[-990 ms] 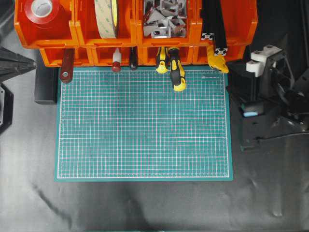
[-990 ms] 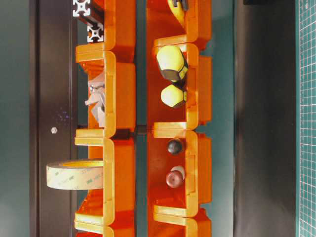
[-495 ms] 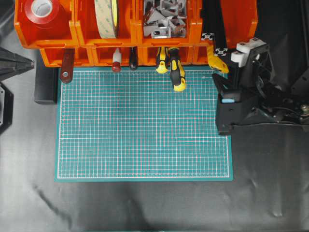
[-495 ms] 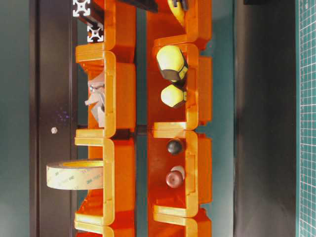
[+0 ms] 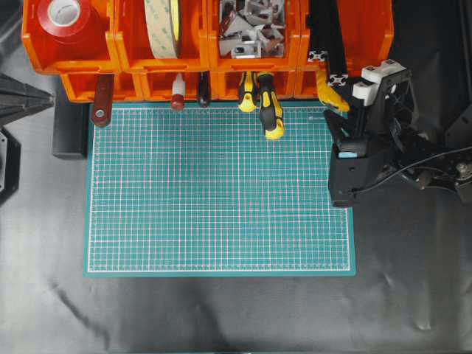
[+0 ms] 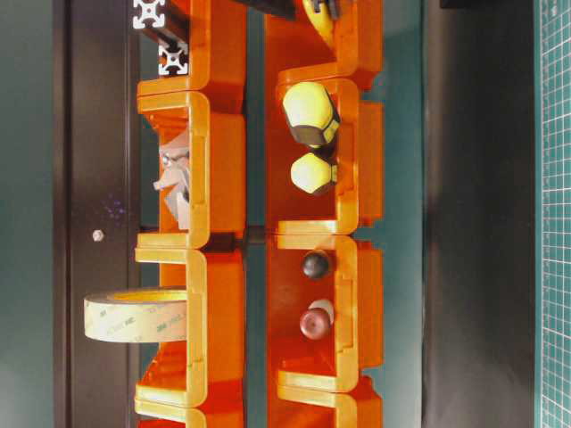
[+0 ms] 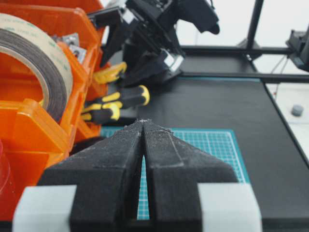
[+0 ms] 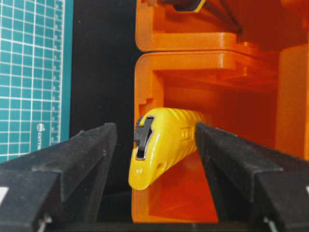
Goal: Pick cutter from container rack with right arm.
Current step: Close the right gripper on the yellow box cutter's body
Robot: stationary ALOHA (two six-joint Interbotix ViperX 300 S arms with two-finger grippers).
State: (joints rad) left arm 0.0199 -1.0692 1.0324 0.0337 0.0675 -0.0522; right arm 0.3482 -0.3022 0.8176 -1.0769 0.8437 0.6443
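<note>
The cutter is yellow with a black slider, and its end sticks out of the rightmost lower bin of the orange container rack. My right gripper is open with one finger on each side of that end. A gap shows at the left finger, and the right finger is close beside the cutter. From overhead, the cutter pokes out of the container rack just ahead of the right gripper. My left gripper is shut on nothing, left of the rack.
Two yellow-and-black screwdrivers hang out of the neighbouring bin over the green cutting mat. Black aluminium extrusions lie in the bin above the cutter. Tape rolls and a reddish-handled tool sit further left.
The right arm has moved left and down to the rack, bringing its fingers to either side of the cutter's end. The jaws have narrowed a little. The left arm has not moved.
</note>
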